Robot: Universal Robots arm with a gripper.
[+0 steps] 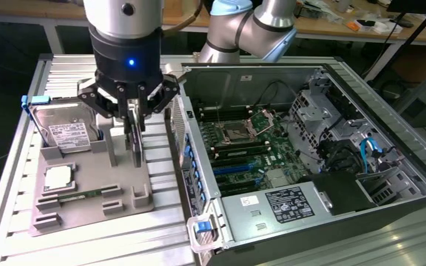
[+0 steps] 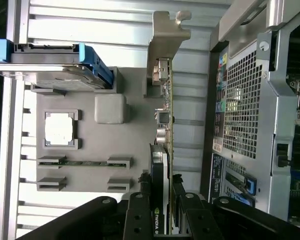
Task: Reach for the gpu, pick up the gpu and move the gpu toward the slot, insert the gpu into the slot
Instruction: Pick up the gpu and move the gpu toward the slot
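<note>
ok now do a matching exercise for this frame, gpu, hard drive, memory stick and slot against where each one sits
Things:
1 gpu
2 hard drive
3 memory stick
4 slot

Places:
a inside the open case
b standing low on edge on the tray
c on edge, gripped by the end effector
d propped up tall on the tray

Pairs: 1-c; 2-d; 3-b; 4-a

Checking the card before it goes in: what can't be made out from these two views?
- gpu fan face: the exterior view sees it edge-on, and its top is behind the pincer.
- gpu's gripped end, wrist view: cut off by the picture's edge and covered by the pincer.
- slot groove: too small in the exterior view.
- hard drive label text: too small in the exterior view.
</note>
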